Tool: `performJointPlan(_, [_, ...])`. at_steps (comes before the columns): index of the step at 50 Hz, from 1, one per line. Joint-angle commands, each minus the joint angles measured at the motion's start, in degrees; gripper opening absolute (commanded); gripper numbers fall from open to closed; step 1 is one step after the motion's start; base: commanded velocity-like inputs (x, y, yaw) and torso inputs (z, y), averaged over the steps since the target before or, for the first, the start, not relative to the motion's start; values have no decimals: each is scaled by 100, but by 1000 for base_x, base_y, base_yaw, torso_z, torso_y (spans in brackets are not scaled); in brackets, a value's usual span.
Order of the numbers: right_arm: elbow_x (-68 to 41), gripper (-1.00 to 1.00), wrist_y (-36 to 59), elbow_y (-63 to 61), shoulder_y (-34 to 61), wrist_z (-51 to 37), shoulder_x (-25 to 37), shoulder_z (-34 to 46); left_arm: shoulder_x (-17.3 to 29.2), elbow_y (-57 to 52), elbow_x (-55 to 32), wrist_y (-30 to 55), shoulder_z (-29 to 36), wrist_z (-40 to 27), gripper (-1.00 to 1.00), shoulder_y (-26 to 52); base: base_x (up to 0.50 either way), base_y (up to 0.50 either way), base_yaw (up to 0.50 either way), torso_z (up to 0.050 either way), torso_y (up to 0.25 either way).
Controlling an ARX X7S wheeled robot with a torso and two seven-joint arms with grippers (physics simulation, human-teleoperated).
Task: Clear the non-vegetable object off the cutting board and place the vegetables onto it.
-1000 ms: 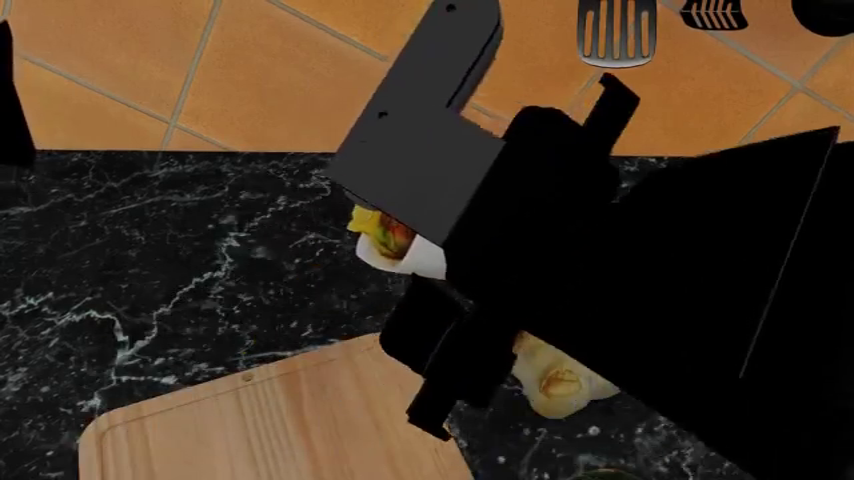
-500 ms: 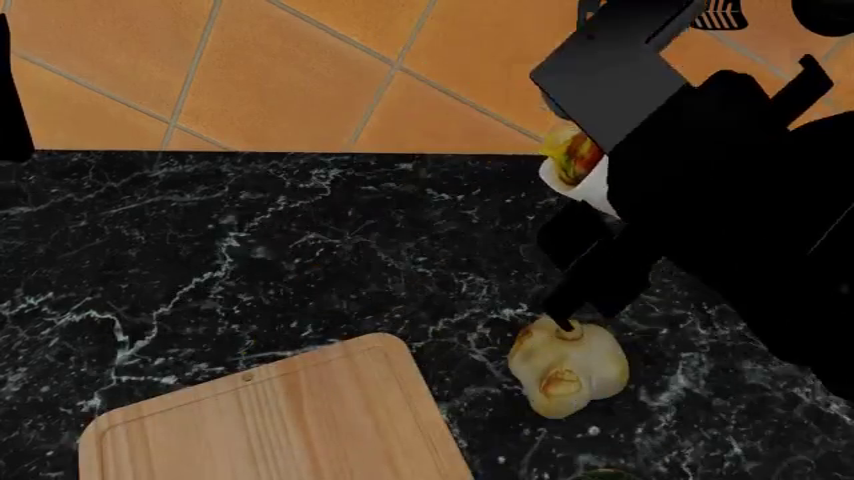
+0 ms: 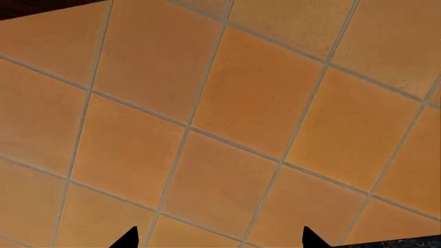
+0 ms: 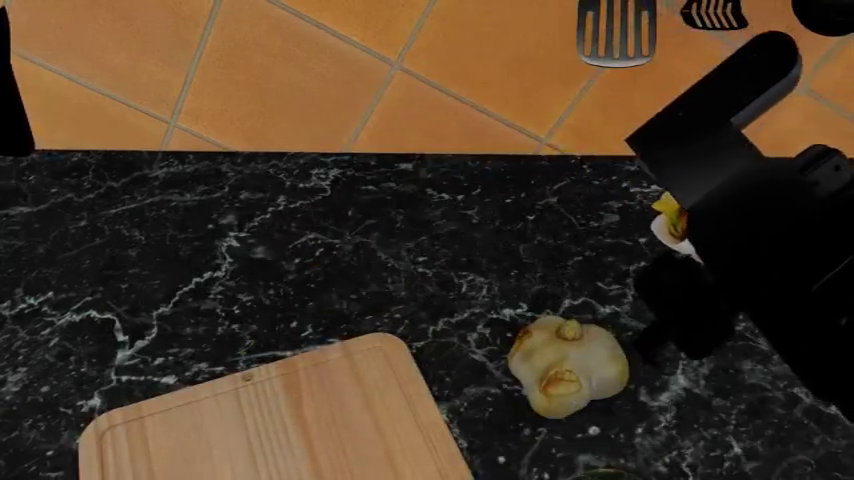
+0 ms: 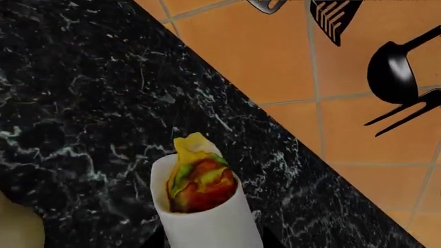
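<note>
White and tube-shaped, the rolled tortilla wrap (image 5: 203,206) sits in the right gripper (image 5: 206,240), up off the black marble-veined countertop (image 4: 267,270). The jaws are closed around the wrap's lower body, clamped on it from both sides. In the right wrist view the wrap's long axis runs straight out from the gripper, and its open end, with red, yellow and green filling, points away from the gripper toward the counter and the orange tiled wall (image 4: 334,70).

From the head view only a sliver of that filled end (image 4: 670,222) peeks out from behind the black right arm, at the right side of the scene, above the counter and to the right of the pale yellowish lumpy bulb with brownish nubs (image 4: 567,365). That bulb rests on the counter just off the right corner of the light-wood cutting board with rounded corners and an edge groove (image 4: 267,420), close to it but not on it. The board's visible surface carries nothing.

A dark slotted spatula (image 4: 617,32) hangs on the wall.

The left gripper (image 3: 219,243) faces bare wall tiles, its two black fingertips (image 3: 127,238) set wide apart with nothing between them.
</note>
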State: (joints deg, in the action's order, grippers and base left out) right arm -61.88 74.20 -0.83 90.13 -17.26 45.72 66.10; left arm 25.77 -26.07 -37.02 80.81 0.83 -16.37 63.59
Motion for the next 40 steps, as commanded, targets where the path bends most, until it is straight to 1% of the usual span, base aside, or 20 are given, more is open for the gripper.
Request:
performJointPlan(1, [358, -100, -20, 187, -194, 43, -1, 33, -119, -7, 37, 36, -108, 81, 100, 36, 26, 0, -5, 0, 0])
performJointPlan(6, [312, -100, -62, 283, -315, -1, 47, -4, -104, -6, 15, 45, -121, 66, 100, 39, 26, 0, -3, 0, 0])
performJointPlan(7, [413, -100, -7, 259, -308, 31, 44, 143, -98, 2, 18, 35, -108, 65, 100, 41, 27, 0, 0, 0, 0])
performJointPlan(15, [411, -100, -52, 344, -445, 35, 47, 191, -96, 9, -29, 71, -116, 41, 100, 123, 26, 0, -4, 0, 0])
performJointPlan(26, [264, -100, 46, 312, -509, -17, 122, 149, -71, -13, -91, 94, -132, 10, 100, 162, 27, 0, -4, 0, 0])
performJointPlan(27, [276, 100, 40, 312, -512, -19, 122, 160, -67, -17, -93, 90, -129, 6, 100, 154, 27, 0, -6, 0, 0])
performJointPlan(36, [132, 100, -30, 264, -467, -85, 143, -37, -61, 36, -116, 101, -63, -18, 100, 275, 27, 0, -4, 0, 0])
performJointPlan(40, [-24, 100, 114, -196, -334, -179, 209, -107, -51, 25, -134, 63, -87, -20, 100, 208, 27, 0, -3, 0, 0])
